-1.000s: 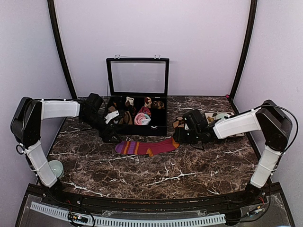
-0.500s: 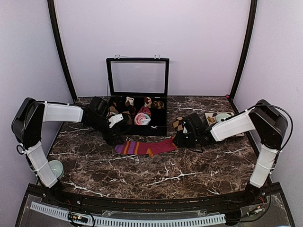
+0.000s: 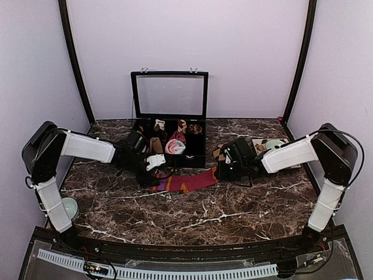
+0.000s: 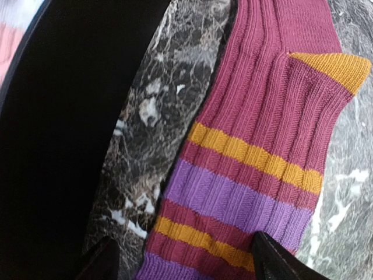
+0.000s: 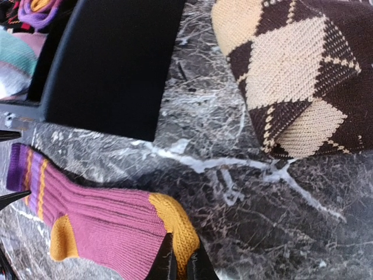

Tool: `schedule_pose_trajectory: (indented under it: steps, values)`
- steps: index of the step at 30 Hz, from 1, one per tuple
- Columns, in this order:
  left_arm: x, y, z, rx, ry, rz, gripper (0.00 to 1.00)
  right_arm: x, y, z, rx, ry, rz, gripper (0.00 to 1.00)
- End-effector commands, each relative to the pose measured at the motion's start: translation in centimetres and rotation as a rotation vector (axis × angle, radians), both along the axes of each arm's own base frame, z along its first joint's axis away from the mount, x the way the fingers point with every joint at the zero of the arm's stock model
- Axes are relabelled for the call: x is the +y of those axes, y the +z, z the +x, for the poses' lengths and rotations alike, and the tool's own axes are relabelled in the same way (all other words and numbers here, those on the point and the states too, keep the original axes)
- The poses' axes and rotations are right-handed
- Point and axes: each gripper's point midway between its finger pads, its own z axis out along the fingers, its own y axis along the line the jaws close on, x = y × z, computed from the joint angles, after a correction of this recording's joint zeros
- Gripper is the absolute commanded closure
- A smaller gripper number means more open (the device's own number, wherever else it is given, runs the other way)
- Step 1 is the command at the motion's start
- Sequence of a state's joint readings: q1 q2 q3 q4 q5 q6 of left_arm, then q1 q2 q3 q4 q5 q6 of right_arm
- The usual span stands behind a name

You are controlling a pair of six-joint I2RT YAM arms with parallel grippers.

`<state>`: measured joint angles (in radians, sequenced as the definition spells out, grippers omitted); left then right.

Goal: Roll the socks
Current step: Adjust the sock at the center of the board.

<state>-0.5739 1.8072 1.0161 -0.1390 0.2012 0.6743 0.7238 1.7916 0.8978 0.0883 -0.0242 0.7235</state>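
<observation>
The long magenta sock lies flat on the marble in front of the black box. My left gripper hovers low over its purple-and-orange striped cuff end and is open. In the left wrist view the left gripper straddles the striped cuff, one fingertip over bare marble. My right gripper is shut on the orange toe of the sock. The brown-and-beige diamond sock lies just beyond, partly hidden behind the right arm.
A black compartment box with its glass lid raised holds several rolled socks. A flat tray sits at the right behind the right arm. A pale round object rests near the left arm's base.
My left gripper moved right along the table onto the sock's striped cuff end. My right gripper closed on the orange toe.
</observation>
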Motion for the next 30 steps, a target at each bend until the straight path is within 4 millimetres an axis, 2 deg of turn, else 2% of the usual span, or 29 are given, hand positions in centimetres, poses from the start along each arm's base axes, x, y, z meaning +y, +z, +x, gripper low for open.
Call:
schedule_pose_trajectory:
  steps: [1, 2, 6, 11, 15, 19, 24, 30]
  values:
    - [0.1, -0.7, -0.5, -0.037, -0.031, 0.075, 0.21, -0.5, 1.6, -0.5, -0.022, 0.034, 0.005, 0.97]
    - [-0.7, -0.7, -1.6, -0.020, -0.068, 0.068, 0.23, -0.6, 1.8, -0.6, -0.025, 0.038, 0.003, 0.98]
    - [-1.8, -0.6, -5.1, 0.096, -0.169, 0.027, 0.31, -1.6, 2.3, -0.8, -0.033, 0.048, -0.013, 0.99]
    - [-3.1, 0.6, -10.0, 0.243, -0.303, -0.075, 0.32, -2.7, 2.5, -0.5, -0.033, 0.085, -0.045, 1.00]
    - [-4.2, 0.8, -13.0, 0.316, -0.384, -0.121, 0.32, -2.9, 3.0, 0.1, -0.043, 0.139, -0.055, 1.00]
    - [-5.4, 0.1, -14.8, 0.353, -0.437, -0.105, 0.33, -1.9, 3.6, 0.5, -0.039, 0.217, -0.051, 1.00]
    - [-7.2, 0.5, -15.6, 0.370, -0.488, -0.140, 0.34, -0.3, 4.9, 1.1, -0.060, 0.302, -0.035, 1.00]
    - [-8.2, 0.7, -16.7, 0.381, -0.527, -0.149, 0.34, 1.0, 6.9, 1.9, -0.117, 0.384, -0.032, 0.99]
